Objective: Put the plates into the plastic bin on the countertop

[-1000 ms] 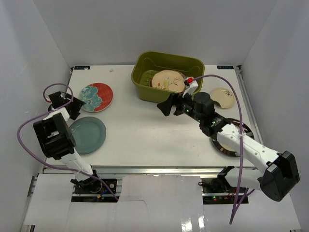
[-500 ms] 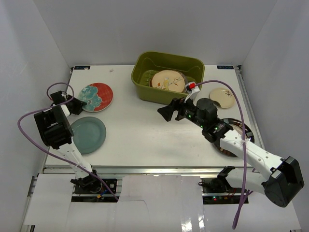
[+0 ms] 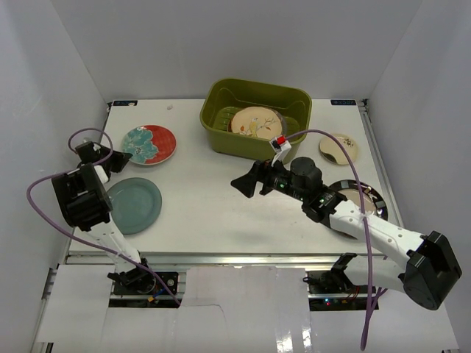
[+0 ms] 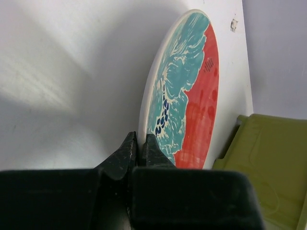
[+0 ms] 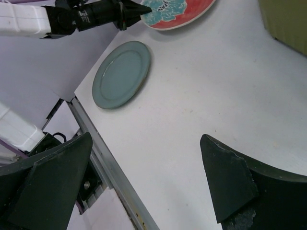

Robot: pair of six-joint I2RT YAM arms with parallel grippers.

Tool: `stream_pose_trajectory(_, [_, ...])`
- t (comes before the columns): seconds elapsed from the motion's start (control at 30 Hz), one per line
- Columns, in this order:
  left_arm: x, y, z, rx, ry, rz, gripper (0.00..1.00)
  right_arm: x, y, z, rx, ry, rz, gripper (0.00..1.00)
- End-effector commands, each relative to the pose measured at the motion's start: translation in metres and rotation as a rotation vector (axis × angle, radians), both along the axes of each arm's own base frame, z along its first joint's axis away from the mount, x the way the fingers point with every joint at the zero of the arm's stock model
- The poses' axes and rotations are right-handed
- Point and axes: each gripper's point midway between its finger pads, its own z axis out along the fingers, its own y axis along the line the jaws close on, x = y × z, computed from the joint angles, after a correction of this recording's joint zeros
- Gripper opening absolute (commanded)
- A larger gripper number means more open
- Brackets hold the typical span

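A red-and-teal floral plate (image 3: 149, 143) lies at the back left of the countertop (image 3: 213, 206). My left gripper (image 3: 121, 157) is shut on its near left rim; the left wrist view shows the plate (image 4: 187, 96) pinched between the fingers of that gripper (image 4: 139, 143). A plain blue-grey plate (image 3: 132, 204) lies in front of it. The olive plastic bin (image 3: 221, 95) at the back holds a tan plate (image 3: 256, 123). My right gripper (image 3: 246, 184) hovers wide open over the middle of the countertop, empty (image 5: 144, 187).
A small cream plate (image 3: 338, 148) lies right of the bin. A dark-rimmed plate (image 3: 366, 195) sits at the right edge, partly under my right arm. White walls close in both sides. The metal front rail (image 5: 110, 158) runs along the near edge.
My left gripper has closed on the floral plate's rim. My right gripper has swung left and nearer, away from the bin, still open.
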Motion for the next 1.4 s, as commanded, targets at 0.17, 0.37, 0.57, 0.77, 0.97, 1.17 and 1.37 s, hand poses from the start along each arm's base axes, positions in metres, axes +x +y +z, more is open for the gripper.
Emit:
stream_pose_trajectory(0.17, [-0.014,-0.026,0.134,-0.071,-0.35,-0.002,0.0,-0.002,0.009,0.014,0.059,-0.004,0.031,0.94])
stream_pose_trajectory(0.37, [-0.058,-0.064,0.163,-0.191,-0.423,-0.039,0.0,0.008,0.026,0.022,0.083,0.06,0.053,0.9])
stream_pose_trajectory(0.57, [-0.113,-0.1,0.194,-0.131,-0.462,-0.069,0.0,0.031,0.047,0.034,0.079,0.075,0.059,0.9])
stream_pose_trajectory(0.77, [-0.139,-0.148,0.244,-0.097,-0.564,-0.226,0.0,0.068,0.065,0.062,0.085,0.074,0.041,0.9])
stream_pose_trajectory(0.97, [-0.15,-0.193,0.275,-0.119,-0.616,-0.413,0.0,0.103,0.061,0.071,0.105,0.098,0.023,0.9])
stream_pose_trajectory(1.17, [-0.159,-0.219,0.288,-0.157,-0.669,-0.545,0.0,0.111,0.064,0.061,0.09,0.138,0.05,0.9])
stream_pose_trajectory(1.37, [-0.16,-0.23,0.285,-0.172,-0.656,-0.618,0.0,0.112,0.057,0.072,0.128,0.11,0.021,0.3])
